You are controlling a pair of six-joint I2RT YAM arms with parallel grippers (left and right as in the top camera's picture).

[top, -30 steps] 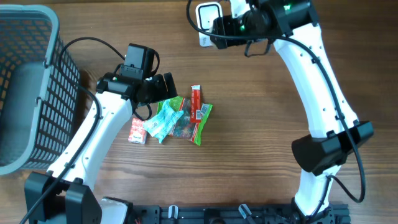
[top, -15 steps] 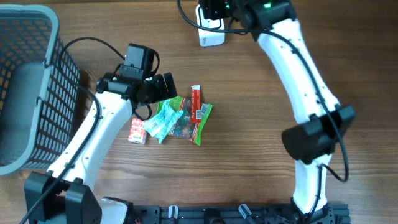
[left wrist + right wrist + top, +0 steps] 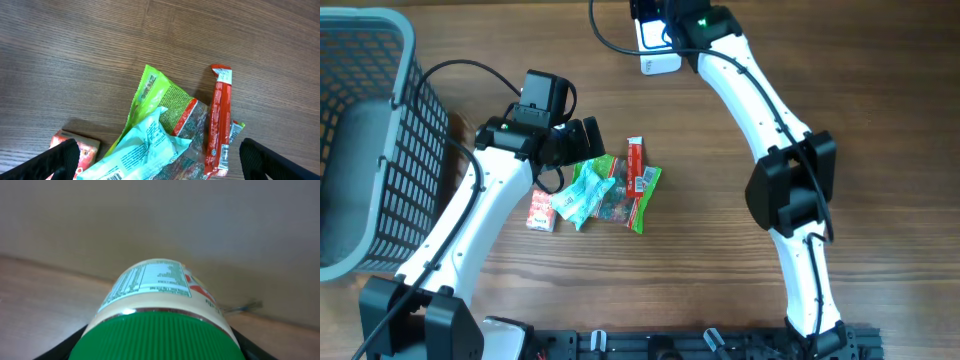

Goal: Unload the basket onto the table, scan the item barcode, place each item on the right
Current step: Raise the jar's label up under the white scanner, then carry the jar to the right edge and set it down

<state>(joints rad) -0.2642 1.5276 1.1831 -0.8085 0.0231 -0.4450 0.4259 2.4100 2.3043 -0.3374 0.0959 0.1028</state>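
My right gripper is shut on a cream jar with a green ribbed lid; the nutrition label faces up. In the overhead view this gripper is at the table's far edge, over a white scanner, and the jar is hidden there. My left gripper hangs open above a pile of snacks. In the pile are a teal packet, a green packet and a red stick pack. None of them touches its fingers.
A small red box lies at the pile's left end. A grey-blue plastic basket fills the left side of the table. The left arm's black cable loops beside the basket.
The right arm has swung left along the table's far edge, carrying the jar over the scanner. The left arm and the snack pile have not moved.
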